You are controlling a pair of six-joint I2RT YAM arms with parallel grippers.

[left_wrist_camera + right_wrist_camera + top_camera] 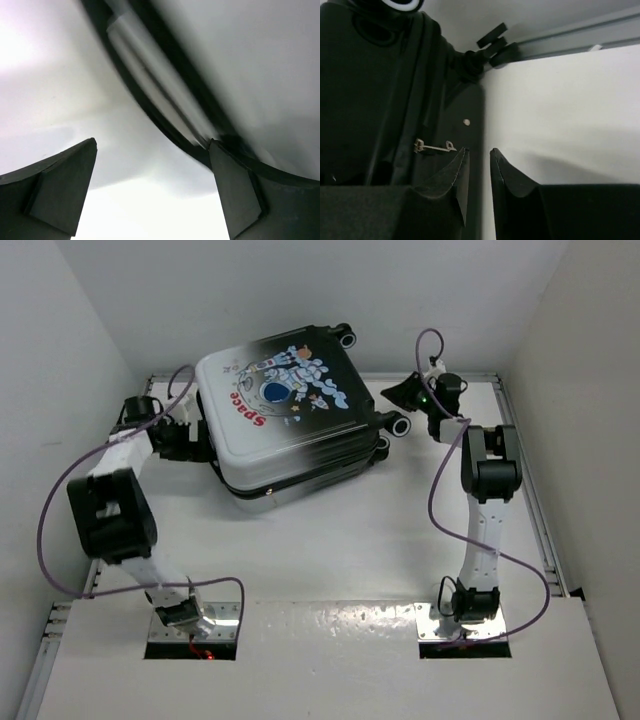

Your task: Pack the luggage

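Luggage (pixel 285 415) lies closed, astronaut print up, toward 11 o'clock on the table (pixel 330 550) — its wheels face 2 o'clock. The left gripper (pixel 192 440) sits at the shell's 9 o'clock edge with its jaws spread wide and nothing between them, one finger (pixel 235 195) by the dark seam. The right gripper (pixel 395 393) hovers just beside a wheel (pixel 399 424) — its jaws only a narrow slit apart, empty.
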